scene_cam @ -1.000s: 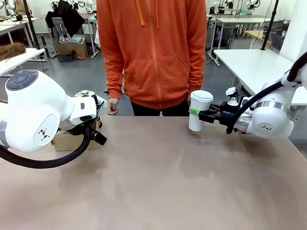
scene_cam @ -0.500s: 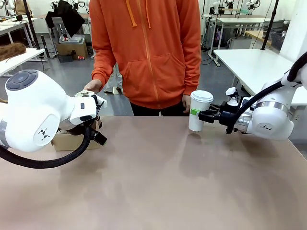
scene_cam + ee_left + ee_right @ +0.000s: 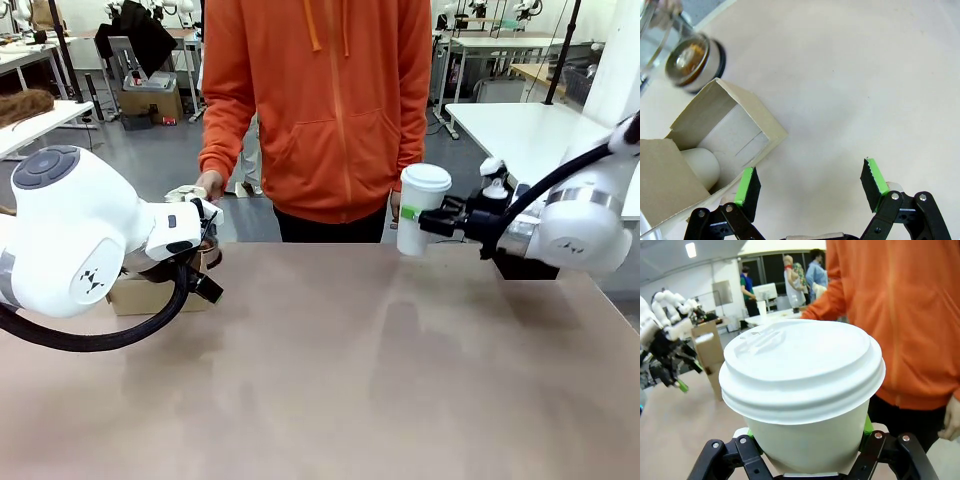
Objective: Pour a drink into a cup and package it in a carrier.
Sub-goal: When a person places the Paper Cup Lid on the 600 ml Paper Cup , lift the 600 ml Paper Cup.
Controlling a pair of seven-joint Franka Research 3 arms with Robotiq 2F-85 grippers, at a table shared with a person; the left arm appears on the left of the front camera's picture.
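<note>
Tall white paper cup (image 3: 421, 205), white plastic lid: upright, upper right of front frame, gripped by right hand (image 3: 428, 222). Left hand (image 3: 810, 186): fingers apart, empty, beside low brown cardboard carrier (image 3: 722, 122).

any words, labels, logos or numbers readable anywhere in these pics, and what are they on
No readable words or numbers in these views.
cup: plain white wall, no print.
lid: faint raised shapes, too blurred to read.
carrier: bare cardboard, no print.
left arm and right arm: a small dark dot emblem on each housing, no letters.
</note>
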